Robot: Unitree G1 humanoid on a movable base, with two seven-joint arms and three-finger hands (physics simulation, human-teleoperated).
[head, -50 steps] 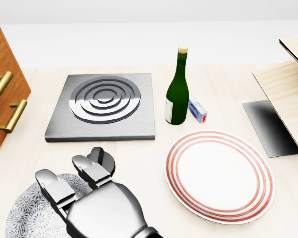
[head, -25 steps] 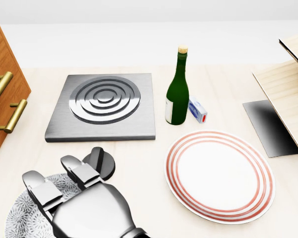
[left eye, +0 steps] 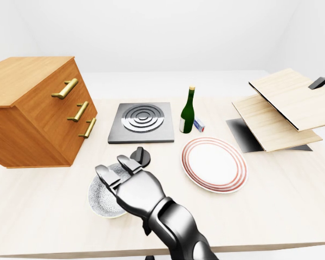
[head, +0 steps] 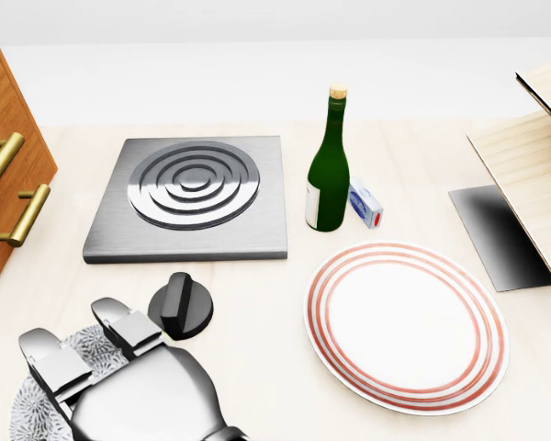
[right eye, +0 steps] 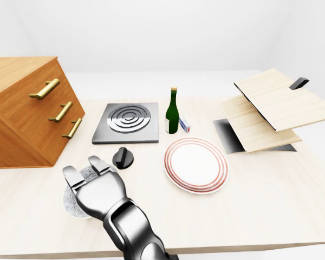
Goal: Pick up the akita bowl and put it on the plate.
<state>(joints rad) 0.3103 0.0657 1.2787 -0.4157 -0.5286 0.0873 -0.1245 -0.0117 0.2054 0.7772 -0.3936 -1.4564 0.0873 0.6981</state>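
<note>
the right hand (left eye: 132,184), a shiny metal one, hovers over the akita bowl (left eye: 100,197) with its fingers (head: 124,326) spread and only slightly bent, open and not closed round anything; whether it touches the rim i cannot tell

the bowl, white with a fine grey pattern, sits on the pale tabletop (left eye: 276,200) at the lower left of the head view, mostly hidden beneath the hand

the plate (left eye: 214,164), white with red rings, lies empty to the right of the bowl, a strip of bare tabletop between them

a black knob (head: 180,306) stands just beside the fingertips, between the bowl and the grey burner slab (left eye: 142,122)

above the plate in the left-eye view a green bottle (left eye: 187,111) stands upright, with a small white box (head: 365,203) lying right beside it

a wooden drawer cabinet (left eye: 38,111) with brass handles stands at the left, and tilted wooden boards (left eye: 281,105) at the right

the left hand does not show
</note>
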